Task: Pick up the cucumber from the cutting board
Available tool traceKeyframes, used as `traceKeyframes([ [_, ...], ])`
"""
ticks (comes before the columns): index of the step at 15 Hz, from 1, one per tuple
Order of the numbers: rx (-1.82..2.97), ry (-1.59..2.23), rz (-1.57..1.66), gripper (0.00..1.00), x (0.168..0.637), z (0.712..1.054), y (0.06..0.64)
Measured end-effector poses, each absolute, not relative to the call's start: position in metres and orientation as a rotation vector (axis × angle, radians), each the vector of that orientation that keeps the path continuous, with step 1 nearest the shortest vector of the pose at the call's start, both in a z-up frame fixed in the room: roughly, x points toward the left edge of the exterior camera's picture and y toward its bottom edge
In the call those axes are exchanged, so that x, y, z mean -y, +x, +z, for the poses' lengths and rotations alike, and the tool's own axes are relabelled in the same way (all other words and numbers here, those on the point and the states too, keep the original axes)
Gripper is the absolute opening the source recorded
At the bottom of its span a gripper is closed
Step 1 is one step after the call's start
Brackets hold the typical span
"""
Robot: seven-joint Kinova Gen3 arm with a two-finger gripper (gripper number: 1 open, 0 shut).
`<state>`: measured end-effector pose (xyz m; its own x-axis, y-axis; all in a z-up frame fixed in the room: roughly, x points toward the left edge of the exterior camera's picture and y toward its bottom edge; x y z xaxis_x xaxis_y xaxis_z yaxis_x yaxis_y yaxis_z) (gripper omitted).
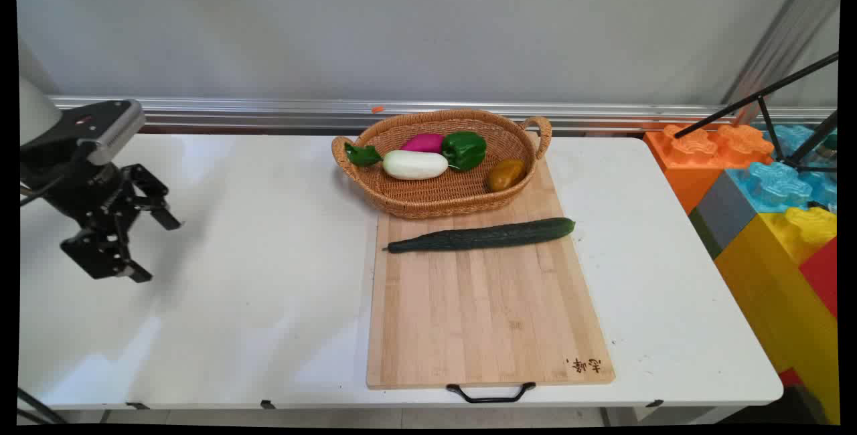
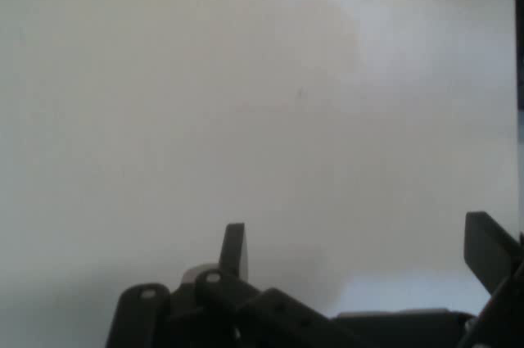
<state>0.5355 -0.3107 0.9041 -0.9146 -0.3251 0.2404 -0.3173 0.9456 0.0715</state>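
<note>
My gripper [image 1: 159, 251] hangs open over the left part of the white table [image 1: 268, 274], holding nothing. In the hand view its two fingertips [image 2: 235, 250] stand wide apart over bare tabletop, gripper [image 2: 360, 251]. Far to its right lies a wooden cutting board [image 1: 482, 308] with a long dark green cucumber [image 1: 483, 235] lying across its far part. Behind the cucumber stands a wicker basket [image 1: 408, 204] holding a white radish [image 1: 415, 164], a pink vegetable [image 1: 423, 142], a green pepper [image 1: 464, 148] and a brown potato [image 1: 505, 174].
Big plastic blocks in orange, blue, yellow and red [image 1: 770, 207] stand beyond the table's right edge, with a black tripod [image 1: 770, 114] over them. A metal rail [image 1: 268, 114] runs along the wall behind the table.
</note>
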Motion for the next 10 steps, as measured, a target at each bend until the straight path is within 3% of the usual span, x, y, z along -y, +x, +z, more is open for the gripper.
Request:
traceKeyframes([
  [10, 2.757, 0.437, 0.120, 1.00, 0.335, 0.907, 0.388],
])
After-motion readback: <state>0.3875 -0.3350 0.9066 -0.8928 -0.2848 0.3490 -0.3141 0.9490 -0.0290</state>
